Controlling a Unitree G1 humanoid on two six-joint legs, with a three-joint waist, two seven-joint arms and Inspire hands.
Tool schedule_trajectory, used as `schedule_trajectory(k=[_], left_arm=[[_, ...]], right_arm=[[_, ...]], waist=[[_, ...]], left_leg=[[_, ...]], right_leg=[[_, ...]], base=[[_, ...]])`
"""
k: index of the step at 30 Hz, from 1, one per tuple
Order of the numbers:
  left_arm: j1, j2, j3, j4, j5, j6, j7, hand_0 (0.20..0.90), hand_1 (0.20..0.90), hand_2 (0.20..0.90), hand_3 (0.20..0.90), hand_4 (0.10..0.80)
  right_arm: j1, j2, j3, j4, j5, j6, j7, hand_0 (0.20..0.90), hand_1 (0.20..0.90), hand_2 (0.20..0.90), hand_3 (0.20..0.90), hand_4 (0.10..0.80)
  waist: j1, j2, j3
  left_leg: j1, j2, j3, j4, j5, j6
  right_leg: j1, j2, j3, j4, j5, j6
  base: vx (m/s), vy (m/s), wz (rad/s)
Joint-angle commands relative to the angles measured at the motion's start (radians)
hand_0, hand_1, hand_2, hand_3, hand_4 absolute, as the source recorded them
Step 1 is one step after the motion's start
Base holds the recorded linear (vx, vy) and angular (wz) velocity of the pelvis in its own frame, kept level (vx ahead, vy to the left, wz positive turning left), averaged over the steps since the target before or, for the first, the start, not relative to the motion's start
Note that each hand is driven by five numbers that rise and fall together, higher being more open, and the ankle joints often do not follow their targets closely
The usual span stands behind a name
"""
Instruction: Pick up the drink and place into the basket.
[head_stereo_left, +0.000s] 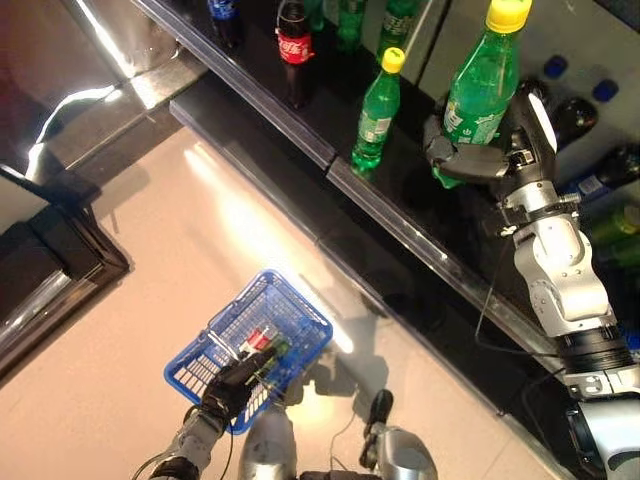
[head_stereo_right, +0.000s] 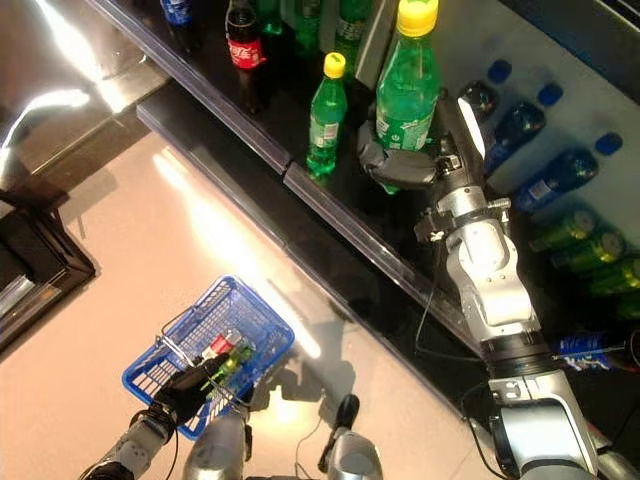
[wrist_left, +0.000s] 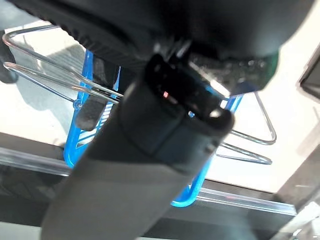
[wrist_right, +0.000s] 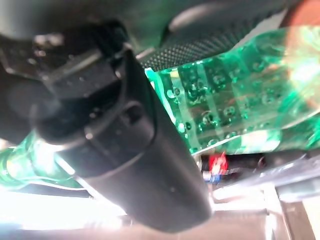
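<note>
Right hand (head_stereo_right: 400, 160) grips the green bottle (head_stereo_right: 405, 95) by its printed label; left hand (head_stereo_left: 235, 385) clutches the blue basket's (head_stereo_left: 300, 320) wire handles.

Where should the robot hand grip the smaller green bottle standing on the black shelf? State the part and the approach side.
Probably the straight labelled body of the smaller green bottle, below its yellow cap. It stands upright, alone near the shelf's clear front rail, so a sideways wrap from the open front looks easiest. The right robot hand already holds a larger green bottle this way.
</note>
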Motion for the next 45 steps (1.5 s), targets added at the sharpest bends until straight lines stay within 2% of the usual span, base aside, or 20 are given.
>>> schedule_trajectory(k=[1, 13, 16, 24, 32, 45], left_arm=[[0.058, -0.014, -0.066, -0.095, -0.054, -0.062, -0.177, 0.3, 0.3, 0.3, 0.2, 0.1], [0.043, -0.032, -0.083, -0.225, -0.133, -0.092, -0.28, 0.3, 0.3, 0.3, 0.2, 0.1], [0.056, -0.032, -0.1, -0.337, -0.167, -0.095, -0.306, 0.3, 0.3, 0.3, 0.2, 0.1], [0.038, -0.009, -0.159, -0.619, -0.233, -0.085, -0.262, 0.3, 0.3, 0.3, 0.2, 0.1], [-0.001, 0.031, -0.213, -0.815, -0.263, -0.076, -0.248, 0.3, 0.3, 0.3, 0.2, 0.1], [-0.018, 0.067, -0.229, -1.06, -0.295, -0.044, -0.239, 0.3, 0.3, 0.3, 0.2, 0.1]], right_arm=[[0.007, -0.013, -0.021, -0.055, 0.009, -0.102, 0.011, 0.3, 0.3, 0.3, 0.2, 0.1], [0.04, 0.027, 0.031, -0.115, 0.006, -0.087, 0.039, 0.3, 0.3, 0.3, 0.2, 0.1], [0.049, 0.035, 0.057, -0.139, 0.02, -0.094, 0.037, 0.3, 0.3, 0.3, 0.2, 0.1], [0.039, 0.065, 0.122, -0.157, 0.047, -0.094, 0.038, 0.3, 0.3, 0.3, 0.2, 0.1], [0.038, 0.087, 0.18, -0.164, 0.077, -0.116, 0.046, 0.3, 0.3, 0.3, 0.2, 0.1], [0.069, 0.108, 0.228, -0.19, 0.071, -0.107, 0.042, 0.3, 0.3, 0.3, 0.2, 0.1]], waist=[[0.015, 0.019, -0.354], [0.053, 0.015, -0.372], [0.073, 0.011, -0.373], [0.105, -0.002, -0.378], [0.139, -0.013, -0.383], [0.158, -0.014, -0.395]], left_leg=[[-0.012, 0.018, 0.064, -0.016, -0.001, -0.019], [0.004, 0.002, 0.021, -0.016, -0.002, -0.004], [0.005, -0.007, 0.007, -0.016, -0.006, 0.002], [-0.005, -0.012, -0.016, -0.016, 0.002, 0.006], [-0.018, -0.017, -0.055, -0.016, 0.013, 0.008], [-0.035, -0.018, -0.073, -0.016, 0.024, 0.0]], right_leg=[[-0.033, -0.001, 0.002, 0.018, 0.008, -0.003], [0.02, 0.005, -0.031, 0.018, -0.013, -0.014], [0.036, 0.006, -0.04, 0.009, -0.013, -0.01], [0.056, 0.009, -0.059, 0.006, -0.019, -0.005], [0.071, 0.01, -0.088, 0.021, -0.035, 0.0], [0.072, 0.008, -0.101, 0.007, -0.023, 0.011]], base=[[-0.019, 0.01, 0.17], [-0.006, -0.013, 0.07], [-0.011, -0.027, 0.09], [0.002, -0.022, 0.11], [0.001, -0.019, 0.1], [0.007, -0.007, 0.06]])
